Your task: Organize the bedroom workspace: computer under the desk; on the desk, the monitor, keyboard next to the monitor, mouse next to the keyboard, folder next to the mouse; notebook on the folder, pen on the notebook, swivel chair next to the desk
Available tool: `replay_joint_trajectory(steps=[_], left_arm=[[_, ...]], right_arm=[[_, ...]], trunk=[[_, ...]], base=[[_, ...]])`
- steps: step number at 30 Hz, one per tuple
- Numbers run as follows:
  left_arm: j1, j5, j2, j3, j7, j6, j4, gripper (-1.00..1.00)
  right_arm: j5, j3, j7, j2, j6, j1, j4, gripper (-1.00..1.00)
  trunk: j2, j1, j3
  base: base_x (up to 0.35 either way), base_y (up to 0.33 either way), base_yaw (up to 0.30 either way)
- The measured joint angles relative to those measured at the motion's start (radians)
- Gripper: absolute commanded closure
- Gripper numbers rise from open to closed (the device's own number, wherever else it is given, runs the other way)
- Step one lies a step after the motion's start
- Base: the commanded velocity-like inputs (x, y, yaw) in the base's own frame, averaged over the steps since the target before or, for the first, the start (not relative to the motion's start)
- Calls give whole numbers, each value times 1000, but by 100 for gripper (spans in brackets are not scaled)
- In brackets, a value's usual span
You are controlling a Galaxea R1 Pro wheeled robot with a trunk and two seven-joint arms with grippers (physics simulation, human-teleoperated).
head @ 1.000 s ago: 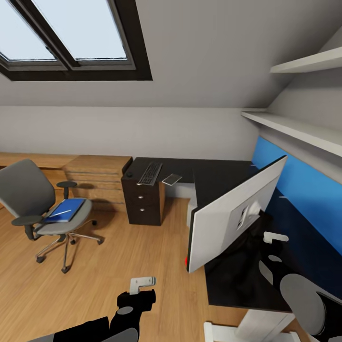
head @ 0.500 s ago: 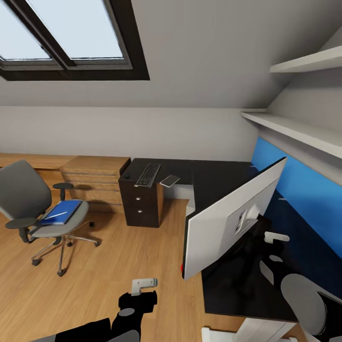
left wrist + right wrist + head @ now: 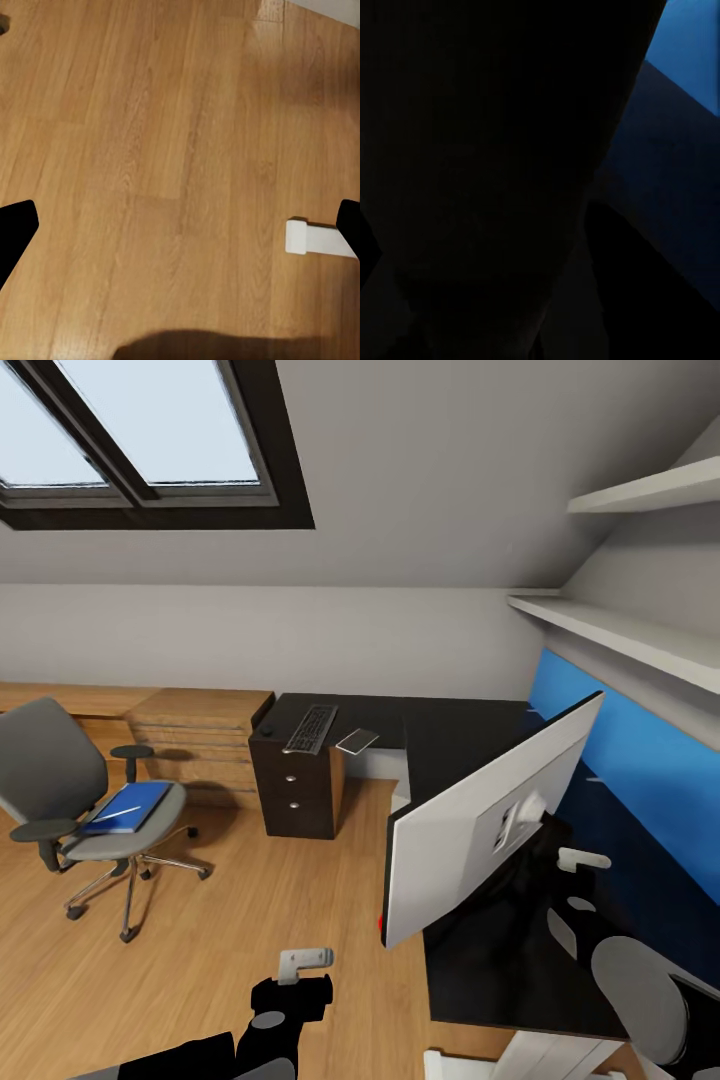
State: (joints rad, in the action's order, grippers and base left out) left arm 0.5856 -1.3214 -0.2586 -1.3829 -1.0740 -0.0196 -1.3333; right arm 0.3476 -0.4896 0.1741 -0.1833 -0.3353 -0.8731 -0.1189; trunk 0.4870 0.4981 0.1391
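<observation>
At about nine o'clock in the head view stands the grey swivel chair on the light wood floor, well apart from the desk. On its seat lies the blue folder, and a thin whitish pen rests across the folder's top. Behind the chair, low wood cabinets run along the wall.

At six o'clock the left gripper hangs over bare floor; in its wrist view the black fingers sit at opposite edges with floorboards and the end of a white desk foot between them, so the jaws stand wide and hold nothing.

Toward twelve o'clock is the far end of the L-shaped desk, with its black drawer unit below. On that end sit the small black mouse, the keyboard just beside it, and then the grey notebook.

At four o'clock the monitor stands on the near run of the desk, pale back facing the camera. The right gripper is behind it near the stand; its wrist view is almost wholly dark, so I cannot tell how its jaws stand.
</observation>
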Motion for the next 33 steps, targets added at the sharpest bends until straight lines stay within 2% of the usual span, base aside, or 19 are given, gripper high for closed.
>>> replay_joint_trajectory(steps=[18, 21, 33], left_arm=[[0, 1, 0, 1, -2, 1, 0, -100], [0, 0, 0, 1, -2, 1, 1, -100], [0, 2, -3, 2, -2, 2, 1, -100]], right_arm=[[4, -3, -2, 2, -2, 0, -1, 100], [21, -5, -9, 3, 2, -1, -2, 100], [21, -5, -6, 3, 1, -1, -2, 100]], trunk=[[0, 0, 0], [0, 0, 0], [0, 0, 0]], base=[[0, -8, 0], [0, -206, 0], [0, -320, 0]])
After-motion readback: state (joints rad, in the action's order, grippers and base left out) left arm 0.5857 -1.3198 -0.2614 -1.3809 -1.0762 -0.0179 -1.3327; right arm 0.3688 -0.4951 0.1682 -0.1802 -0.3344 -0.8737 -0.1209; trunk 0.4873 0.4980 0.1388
